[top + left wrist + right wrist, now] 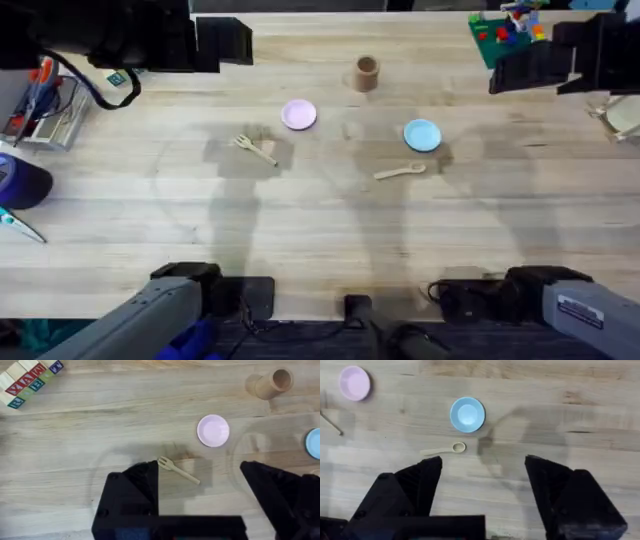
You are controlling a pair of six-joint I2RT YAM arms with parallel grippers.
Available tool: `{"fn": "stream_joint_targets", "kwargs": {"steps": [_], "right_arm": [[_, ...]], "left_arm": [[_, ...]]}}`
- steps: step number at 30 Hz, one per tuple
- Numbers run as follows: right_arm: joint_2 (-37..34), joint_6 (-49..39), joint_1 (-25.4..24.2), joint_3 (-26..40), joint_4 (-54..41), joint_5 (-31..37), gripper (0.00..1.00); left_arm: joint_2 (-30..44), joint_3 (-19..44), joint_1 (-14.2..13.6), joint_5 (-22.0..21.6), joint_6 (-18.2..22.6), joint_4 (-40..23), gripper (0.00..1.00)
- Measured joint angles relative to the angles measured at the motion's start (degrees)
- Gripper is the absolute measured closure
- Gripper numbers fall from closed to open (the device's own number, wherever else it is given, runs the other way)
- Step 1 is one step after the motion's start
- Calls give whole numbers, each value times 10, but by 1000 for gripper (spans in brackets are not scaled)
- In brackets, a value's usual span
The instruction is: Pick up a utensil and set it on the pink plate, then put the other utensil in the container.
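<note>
Overhead: found the fork point(255, 149) lying flat on the bare table point(320, 240), just beside the pink plate point(299, 115) at about its seven o'clock, apart from it. Placed the spoon point(400, 172) near the blue plate point(422, 135), at its seven o'clock too, bowl end toward that plate. Saw the brown cup point(367, 72) upright, well apart from both utensils, at roughly two o'clock from the pink plate. Nothing yet lifted; judged the step in hand to be the reach for the fork.

Left wrist: showed the left gripper point(200, 505) with fingers spread wide, nothing between them, and the fork point(178, 470) lying on a slant in the gap ahead, tines away from the pink plate point(213, 430). Best approach, probably: turn the wrist so the fingers cross the handle squarely, descend to the wood, and close near mid-handle, since so thin a piece could slip or pivot if pinched at an end. The cup point(270, 383) looked tilted here, possibly just the viewing angle.

Right wrist: showed the right gripper point(482, 495) likewise spread and empty, above the spoon point(444, 450), with the blue plate point(467, 414) just beyond and the pink plate point(354, 383) far off at ten o'clock.
</note>
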State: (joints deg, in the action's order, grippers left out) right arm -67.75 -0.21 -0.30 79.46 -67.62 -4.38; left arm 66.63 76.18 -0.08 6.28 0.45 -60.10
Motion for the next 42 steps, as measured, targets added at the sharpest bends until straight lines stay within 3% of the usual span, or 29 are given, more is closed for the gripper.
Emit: {"fn": "stream_joint_targets", "kwargs": {"steps": [24,26,34,37,42], "right_arm": [[0,0,0,0,1,-12,6],[0,0,0,0,1,-12,6],[0,0,0,0,1,-12,5],[0,0,0,0,1,-12,5],[0,0,0,0,1,-12,5]], "left_arm": [[0,0,0,16,-3,-14,7],[0,0,0,14,-31,-15,7],[22,3,0,-43,-237,-85,7],[50,3,0,-48,-276,-92,7],[111,3,0,-25,-304,-102,7]]}}
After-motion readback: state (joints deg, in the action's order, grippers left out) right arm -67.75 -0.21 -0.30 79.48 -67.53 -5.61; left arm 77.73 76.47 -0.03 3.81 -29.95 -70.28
